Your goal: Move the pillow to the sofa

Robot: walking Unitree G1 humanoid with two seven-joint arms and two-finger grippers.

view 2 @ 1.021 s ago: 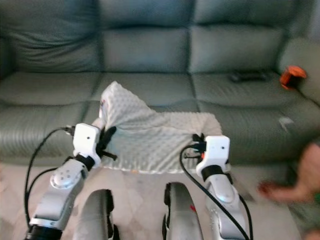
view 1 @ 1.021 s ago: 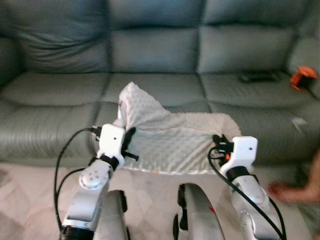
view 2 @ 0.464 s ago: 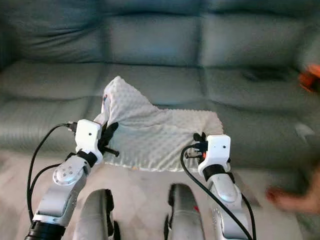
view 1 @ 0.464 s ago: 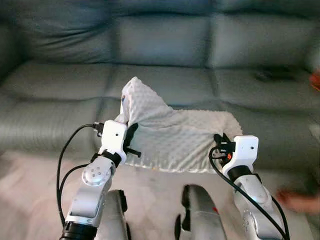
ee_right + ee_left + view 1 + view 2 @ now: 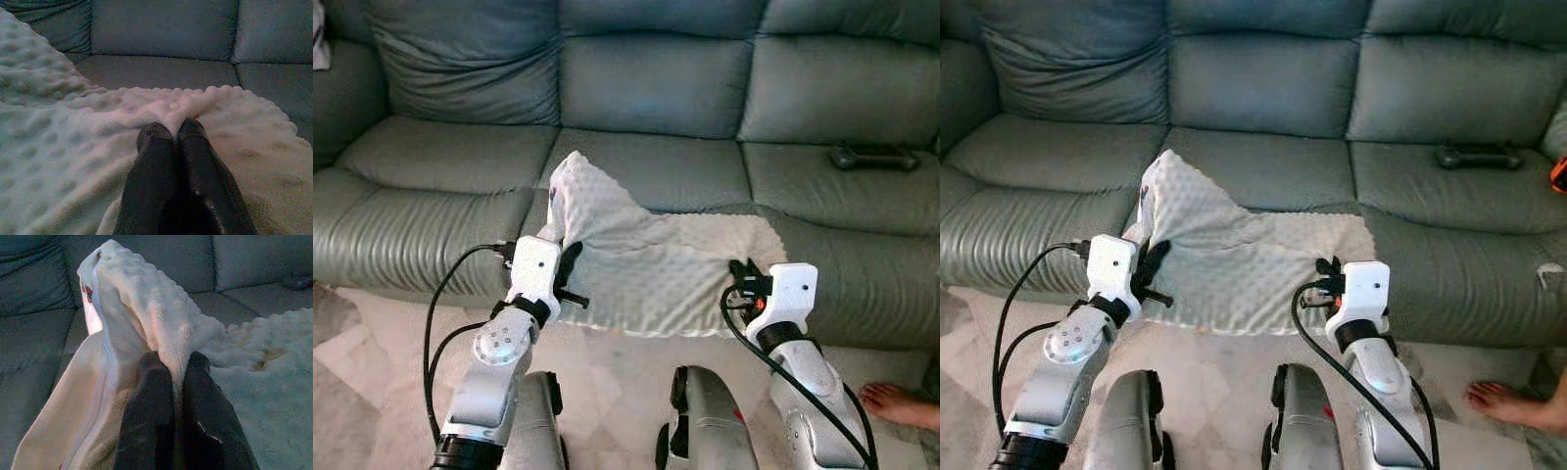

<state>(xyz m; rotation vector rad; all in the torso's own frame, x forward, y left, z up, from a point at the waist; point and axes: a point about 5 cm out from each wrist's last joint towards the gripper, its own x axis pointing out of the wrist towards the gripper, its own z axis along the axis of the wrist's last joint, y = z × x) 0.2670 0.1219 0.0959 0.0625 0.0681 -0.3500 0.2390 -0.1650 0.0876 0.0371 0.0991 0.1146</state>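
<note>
Broadly, a grey-green leather three-seat sofa (image 5: 646,88) spans the scene, and a white, bumpy-textured fabric pillow (image 5: 656,264) hangs limp over the front edge of its middle seat cushion – held up between both grippers. The left gripper (image 5: 172,364) pinches a raised fold at the pillow's left side, its two black fingers (image 5: 146,416) closed on the fabric, so that corner peaks above the rest. The right gripper (image 5: 171,128) clamps the pillow's right edge, fingers pressed together on the cloth. A black, elongated controller-like object (image 5: 873,157) lies on the right seat cushion – well apart from the pillow. A person's bare foot (image 5: 899,403) rests on the pale floor near the right arm.
</note>
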